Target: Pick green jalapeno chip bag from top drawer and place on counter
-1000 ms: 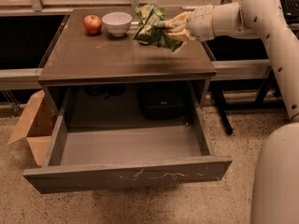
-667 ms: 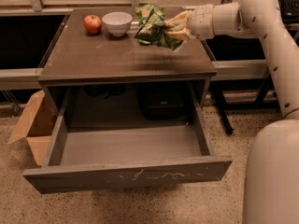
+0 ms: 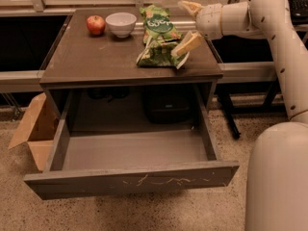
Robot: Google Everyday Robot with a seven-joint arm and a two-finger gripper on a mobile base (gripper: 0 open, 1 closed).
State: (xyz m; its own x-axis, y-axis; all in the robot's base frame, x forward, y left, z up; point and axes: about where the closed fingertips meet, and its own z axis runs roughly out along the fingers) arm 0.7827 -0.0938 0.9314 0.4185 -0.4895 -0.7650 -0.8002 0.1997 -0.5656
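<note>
Crumpled mid-green jalapeno chip bag (image 3: pixel 156 55): lying on glossy grey-brown counter (image 3: pixel 96 57), long axis 9-to-3 o'clock. Paler green bag (image 3: pixel 161 25) at 12; white bowl (image 3: pixel 121 23) and red apple (image 3: pixel 96 24) at 10. Cream gripper (image 3: pixel 180 29) at 3, jaws wide, empty.

chip bag (image 3: pixel 156 56) on counter (image 3: pixel 96 57), gripper (image 3: pixel 188 26) beside (right)

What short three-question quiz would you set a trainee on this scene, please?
1. True or false: the green jalapeno chip bag lies on the counter.
2. The gripper, over the counter's right side by that bag, is: A) open, B) shut on the bag, C) down in the drawer.
3. What stands between the apple and the paler green bag?
Key: 1 true; 2 A; 3 the white bowl.
</note>
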